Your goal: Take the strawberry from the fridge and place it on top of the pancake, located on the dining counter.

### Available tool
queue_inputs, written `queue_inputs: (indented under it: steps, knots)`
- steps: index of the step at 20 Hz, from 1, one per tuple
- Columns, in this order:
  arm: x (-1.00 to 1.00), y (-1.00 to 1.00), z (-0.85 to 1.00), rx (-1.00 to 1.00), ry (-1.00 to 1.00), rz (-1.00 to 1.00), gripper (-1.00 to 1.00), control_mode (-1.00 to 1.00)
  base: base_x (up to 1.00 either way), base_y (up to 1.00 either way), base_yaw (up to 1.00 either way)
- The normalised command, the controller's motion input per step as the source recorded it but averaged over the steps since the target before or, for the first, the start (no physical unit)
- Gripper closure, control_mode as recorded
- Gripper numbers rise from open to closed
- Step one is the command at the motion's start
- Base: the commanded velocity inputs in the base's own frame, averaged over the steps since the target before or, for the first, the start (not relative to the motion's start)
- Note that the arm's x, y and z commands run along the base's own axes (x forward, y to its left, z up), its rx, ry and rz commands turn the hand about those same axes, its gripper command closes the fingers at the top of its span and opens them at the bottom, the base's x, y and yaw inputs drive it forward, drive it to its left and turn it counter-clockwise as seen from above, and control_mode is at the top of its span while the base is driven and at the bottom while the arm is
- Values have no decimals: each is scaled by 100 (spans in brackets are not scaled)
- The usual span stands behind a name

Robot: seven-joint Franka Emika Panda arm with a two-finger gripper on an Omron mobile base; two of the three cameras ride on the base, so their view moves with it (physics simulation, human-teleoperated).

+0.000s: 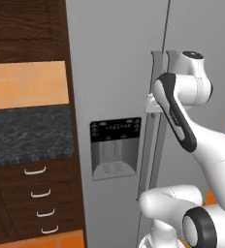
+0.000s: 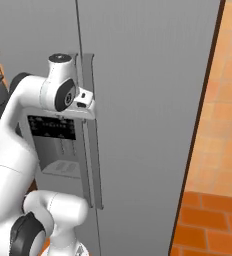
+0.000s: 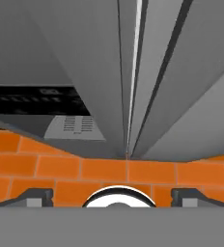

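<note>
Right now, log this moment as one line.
phase: reaching for fridge handles | doors: closed | gripper: open, empty, at the handles | strawberry: unseen

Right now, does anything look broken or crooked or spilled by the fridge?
No, nothing stands out. The fridge has both doors shut and its long handles run straight. The black dispenser panel sits level. The open hand is empty, up by the handles.
</note>
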Motion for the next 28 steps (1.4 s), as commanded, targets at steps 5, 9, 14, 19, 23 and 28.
queue_inputs:
  steps: [5, 9, 14, 19, 23, 28]
  knots:
    - [0, 0, 0, 0, 0, 0, -100, 100, -52, -31, -5]
    - [0, 0, 0, 0, 0, 0, -100, 100, -31, -25, -2]
    - [0, 0, 0, 0, 0, 0, -100, 100, -41, -24, -3]
    - [0, 0, 0, 0, 0, 0, -100, 100, -55, -18, -7]
    - [0, 0, 0, 0, 0, 0, -100, 100, -34, -1, -3]
    - [28, -2, -1, 0, 0, 2, -100, -100, 4, 0, -1]
